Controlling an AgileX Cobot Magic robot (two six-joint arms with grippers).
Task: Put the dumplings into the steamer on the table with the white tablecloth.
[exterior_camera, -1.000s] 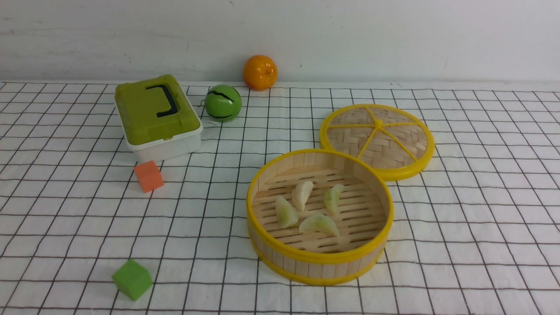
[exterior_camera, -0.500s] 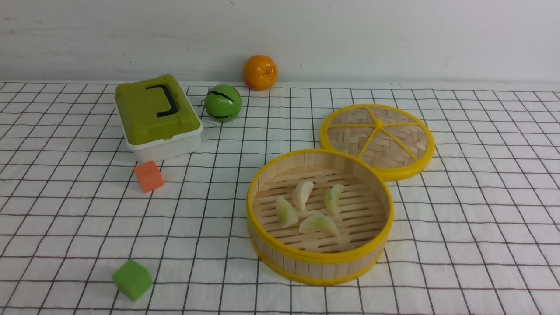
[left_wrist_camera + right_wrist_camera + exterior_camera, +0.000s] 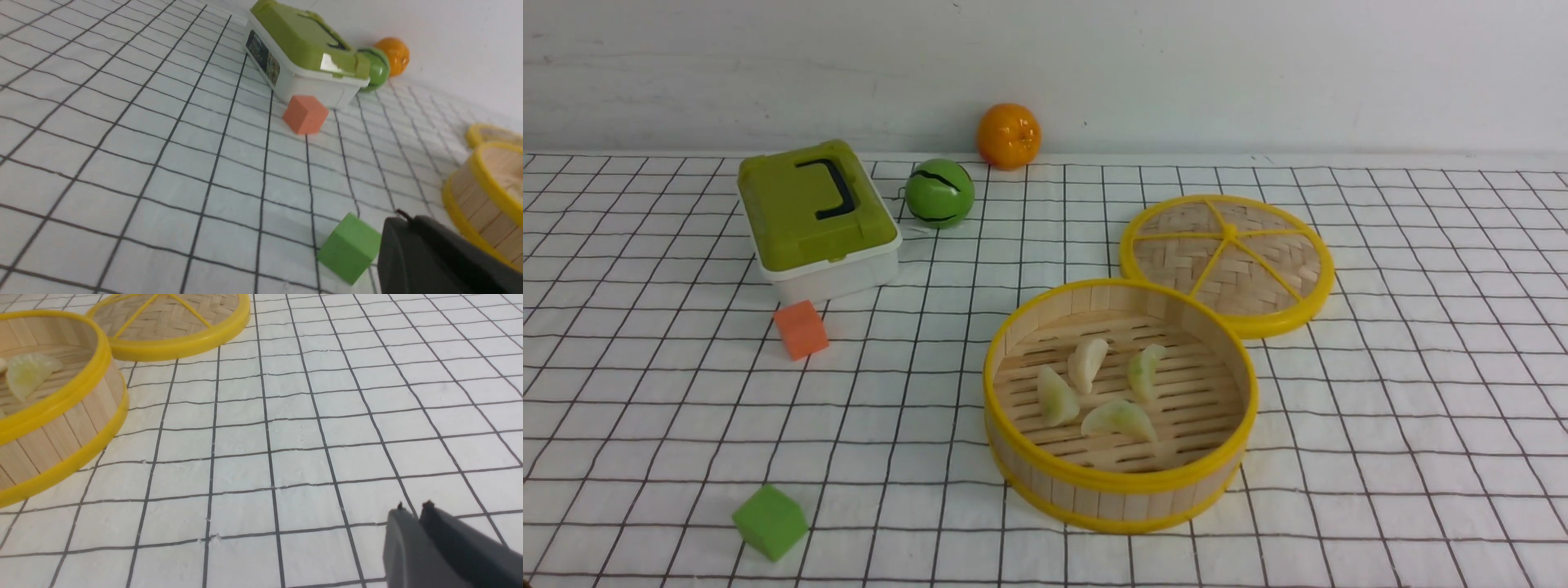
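Note:
The round bamboo steamer (image 3: 1119, 490) with yellow rims stands on the white tablecloth (image 3: 1380, 425) at front centre-right. Several pale dumplings lie on its slatted floor: one (image 3: 1088, 363), one (image 3: 1145, 369), one (image 3: 1057, 397) and one (image 3: 1119, 418). Neither arm shows in the front view. In the left wrist view my left gripper (image 3: 402, 218) is shut and empty, low over the cloth beside the green cube (image 3: 349, 247), with the steamer wall (image 3: 486, 192) close by. In the right wrist view my right gripper (image 3: 412, 508) is shut and empty over bare cloth, well apart from the steamer (image 3: 65, 416).
The flat woven lid (image 3: 1227, 260) lies just behind the steamer. A green-lidded white box (image 3: 815, 219), a green ball (image 3: 938, 193) and an orange (image 3: 1009, 135) stand at the back. An orange cube (image 3: 800, 328) and a green cube (image 3: 769, 521) lie at the left.

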